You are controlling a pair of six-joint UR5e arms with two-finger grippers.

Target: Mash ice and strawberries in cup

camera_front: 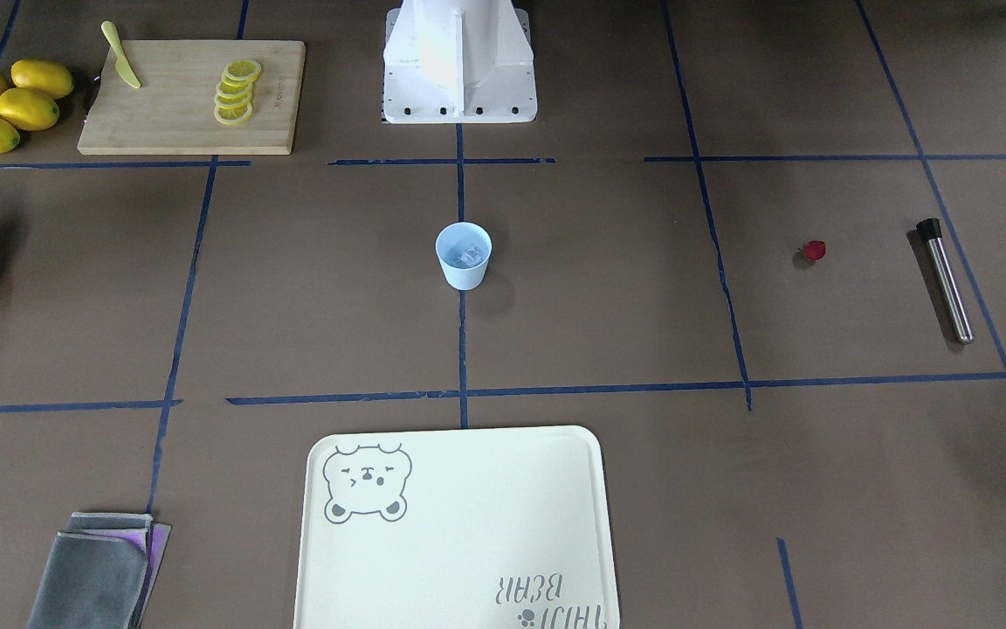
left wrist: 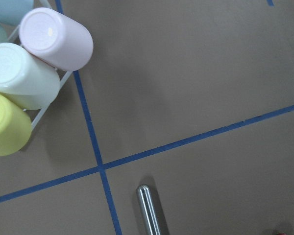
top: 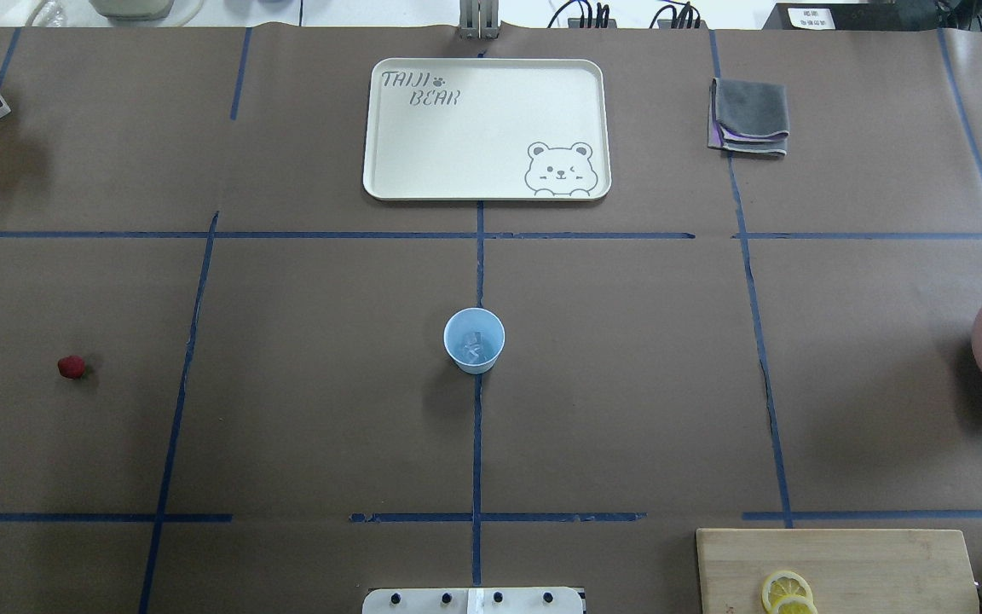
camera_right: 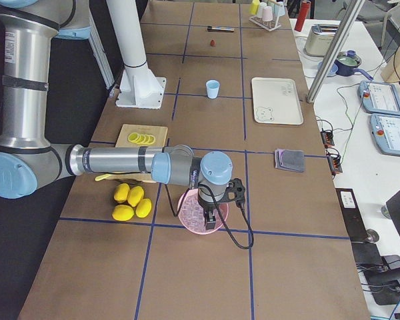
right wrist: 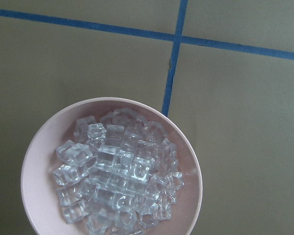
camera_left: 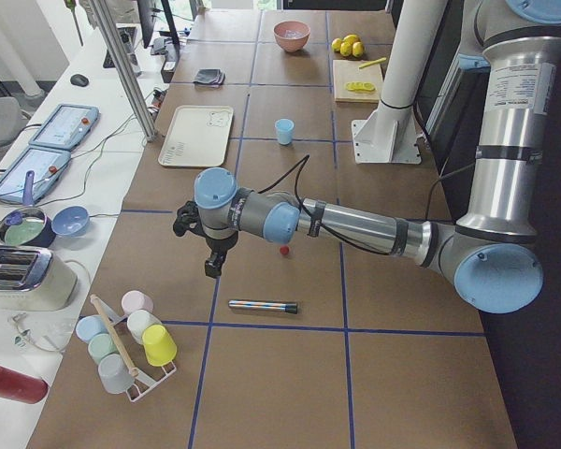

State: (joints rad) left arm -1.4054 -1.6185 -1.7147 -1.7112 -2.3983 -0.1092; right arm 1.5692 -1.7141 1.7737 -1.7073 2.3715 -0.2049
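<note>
Grippers: left gripper hangs near desk's left edge, right gripper over bowl at right edge; both are open. Cup at desk centre, ice inside. Strawberry near left edge, well apart from cup.

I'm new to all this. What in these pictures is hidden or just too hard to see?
- Left hand: small and dark in the left side view; open, but hard to make out.
- Right hand: likewise in the right side view, over the round pink bowl.
- Clear ice cubes in the small light-blue plastic cup: too small to count overhead.
- Shiny steel rod: cut off by the left wrist view's bottom edge.
</note>
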